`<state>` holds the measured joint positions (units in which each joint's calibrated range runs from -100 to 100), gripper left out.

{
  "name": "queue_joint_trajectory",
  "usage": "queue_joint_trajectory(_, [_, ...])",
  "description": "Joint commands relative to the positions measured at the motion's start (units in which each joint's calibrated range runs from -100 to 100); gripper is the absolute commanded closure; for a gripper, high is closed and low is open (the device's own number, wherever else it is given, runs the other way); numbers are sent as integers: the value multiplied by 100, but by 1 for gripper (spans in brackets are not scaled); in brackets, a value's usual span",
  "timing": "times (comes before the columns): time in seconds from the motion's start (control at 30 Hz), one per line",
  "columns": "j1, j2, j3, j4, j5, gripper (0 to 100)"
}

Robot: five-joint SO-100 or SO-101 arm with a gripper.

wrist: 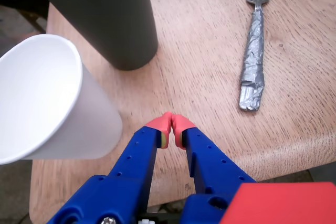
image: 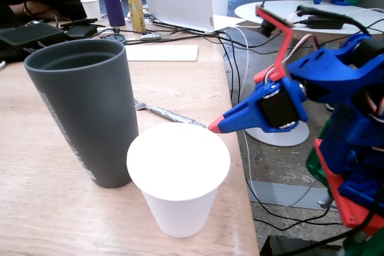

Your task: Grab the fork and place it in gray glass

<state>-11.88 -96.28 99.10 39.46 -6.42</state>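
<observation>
While the fixed view half-hides the fork (wrist: 254, 56), the wrist view shows it whole, jaws closed, empty.

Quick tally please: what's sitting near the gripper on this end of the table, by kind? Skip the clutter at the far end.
Cups: 2, the gray glass and a white paper cup
Forks: 1, the fork, lying flat on the wood, foil-wrapped handle
Total: 3
The gripper is shut and empty, short of the fork.
</observation>
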Motion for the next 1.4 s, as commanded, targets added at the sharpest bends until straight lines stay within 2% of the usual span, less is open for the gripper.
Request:
queue_joint_trajectory(0.0, [-13, -63, 43, 28, 24, 100])
queue_joint_trajectory(1.1, [-64, -63, 43, 3, 29, 100])
queue_joint_trajectory(1.23, [-64, 203, -467, -13, 34, 100])
queue_joint_trajectory(1.37, [-64, 1781, -2402, 44, 34, 100])
